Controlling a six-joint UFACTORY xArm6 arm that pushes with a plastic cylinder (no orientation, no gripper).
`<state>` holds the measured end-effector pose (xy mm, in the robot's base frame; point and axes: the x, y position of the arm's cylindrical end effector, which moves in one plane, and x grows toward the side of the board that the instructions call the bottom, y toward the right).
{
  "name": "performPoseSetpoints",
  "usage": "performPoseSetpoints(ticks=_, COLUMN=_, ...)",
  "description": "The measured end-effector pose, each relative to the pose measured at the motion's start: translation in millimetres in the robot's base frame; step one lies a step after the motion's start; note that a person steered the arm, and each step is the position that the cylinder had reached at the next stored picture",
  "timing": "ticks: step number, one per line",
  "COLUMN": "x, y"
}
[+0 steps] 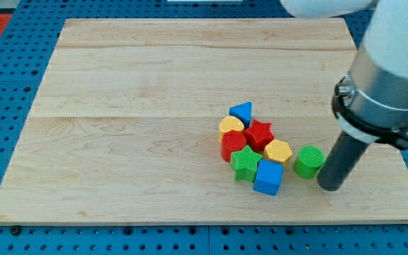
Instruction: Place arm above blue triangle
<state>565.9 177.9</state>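
Nearest you, along the view's bottom, runs the front edge of the wooden board (119,205), which rests on a blue pegboard (6,106). You see the arm (392,78) come in from the view's top right, its white upper body cut off by the frame, narrowing through a grey collar to the dark rod. My tip (329,188) stands on the board just to the view's right of the green cylinder (308,161), close beside it; you cannot tell whether they touch. No claw shows, only the rod, so nothing is released or grasped.

Look next at the cluster of blocks left of the cylinder. The blue cube (268,177) sits lowest, against the green star (245,163). Above them lie the yellow hexagon (278,151), the red star (258,133) and a red block (231,145) whose shape is partly hidden. A yellow block (231,126) sits above that. The blue triangle (241,112) tops the cluster, well apart from my tip, up and to the view's left.
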Motion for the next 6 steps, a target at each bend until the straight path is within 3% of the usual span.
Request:
performPoseSetpoints(ticks=3, x=-49.9, y=-64.8)
performPoseSetpoints(ticks=4, x=-56.4, y=-54.1)
performPoseSetpoints(ticks=6, x=-60.1, y=38.2)
